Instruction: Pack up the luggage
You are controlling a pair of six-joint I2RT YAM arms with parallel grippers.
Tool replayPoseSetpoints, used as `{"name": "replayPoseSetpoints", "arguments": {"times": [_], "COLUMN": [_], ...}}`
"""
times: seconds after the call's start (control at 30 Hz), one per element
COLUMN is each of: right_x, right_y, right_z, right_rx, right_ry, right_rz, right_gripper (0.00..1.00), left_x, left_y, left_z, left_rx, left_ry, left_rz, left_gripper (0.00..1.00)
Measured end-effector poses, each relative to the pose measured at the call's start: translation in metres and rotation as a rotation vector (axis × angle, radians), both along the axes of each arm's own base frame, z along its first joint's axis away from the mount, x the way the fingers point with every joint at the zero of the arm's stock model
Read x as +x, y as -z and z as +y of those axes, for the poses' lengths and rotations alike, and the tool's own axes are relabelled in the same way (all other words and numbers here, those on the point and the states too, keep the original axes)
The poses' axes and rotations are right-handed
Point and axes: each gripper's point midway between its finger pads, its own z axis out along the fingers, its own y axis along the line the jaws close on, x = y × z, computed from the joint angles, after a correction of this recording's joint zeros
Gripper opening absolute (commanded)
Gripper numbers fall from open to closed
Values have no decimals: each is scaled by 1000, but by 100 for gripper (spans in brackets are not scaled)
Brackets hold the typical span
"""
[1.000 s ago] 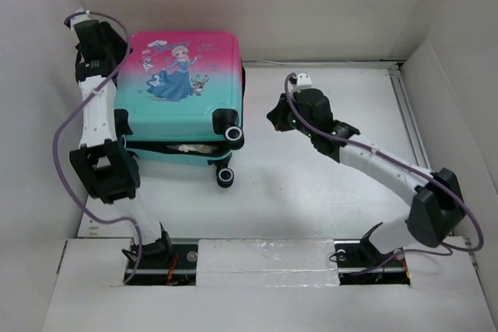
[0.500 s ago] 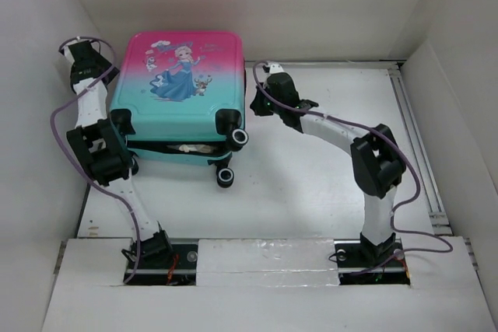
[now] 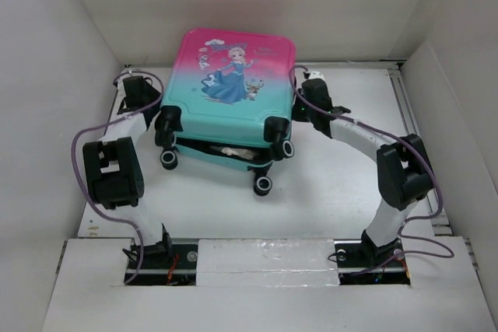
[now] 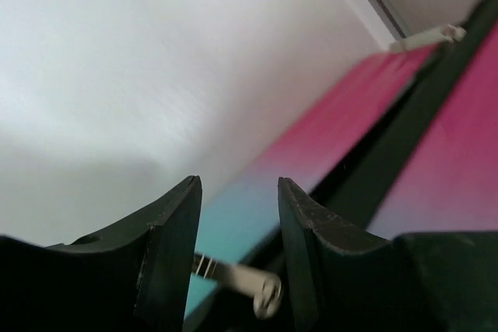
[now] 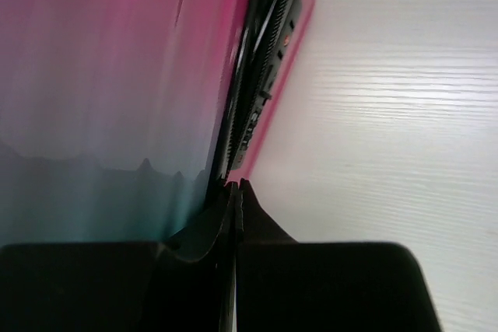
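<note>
The luggage (image 3: 233, 99) lies print-up at 12 o'clock on the table (image 3: 334, 184), between both grippers. The left gripper (image 4: 237, 186), at its 9 o'clock side, shows a narrow gap between its fingers and grips nothing; the right gripper (image 5: 236, 186), at 3 o'clock, is closed tight, tips at the seam

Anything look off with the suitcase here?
Yes. The luggage is not fully shut: a gap runs along its near, wheel-side edge, and pale contents show through it. The case also sits skewed to the edges of the table.
</note>
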Motion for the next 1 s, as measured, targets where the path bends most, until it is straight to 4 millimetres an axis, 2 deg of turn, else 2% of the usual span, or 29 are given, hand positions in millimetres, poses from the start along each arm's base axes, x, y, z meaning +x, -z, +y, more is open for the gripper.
{"name": "replayPoseSetpoints", "arguments": {"times": [0.1, 0.23, 0.3, 0.37, 0.47, 0.6, 0.7, 0.77, 0.83, 0.9, 1.0], "right_x": [9, 27, 43, 68, 103, 145, 162, 162, 158, 149, 129], "right_y": [-5, -11, -13, -17, -23, -40, -63, -78, -96, -113, -137], "right_z": [-39, -67, -73, -79, -84, -87, -83, -78, -76, -71, -68], "right_rx": [-11, -31, -56, -80, -99, -115, -116, -103, -80, -50, -22], "right_ry": [74, 100, 96, 91, 77, 44, 11, -9, -21, -44, -62], "right_rz": [-7, -26, -30, -53, -89, -149, -197, -225, -247, -260, -269], "right_gripper": [0, 0, 0, 0, 0, 0, 0, 18, 35, 42, 54], "left_x": [-27, -52, -62, -74, -108, -159, -204, -234, -258, -276, -294], "left_y": [-7, -5, -6, -7, -3, -9, -7, -9, -11, -15, -23], "left_z": [-37, -65, -72, -78, -96, -140, -183, -206, -219, -221, -210], "left_rx": [-30, -8, 25, 57, 93, 127, 165, 176, 183, 192, 220], "left_ry": [37, 29, 1, -33, -53, 2, 106, 175, 242, 293, 350], "left_rz": [-33, -54, -69, -88, -102, -152, -152, -156, -137, -114, -97], "left_gripper": [40, 40, 39, 39, 37, 37, 39, 43, 46, 56, 65]}}
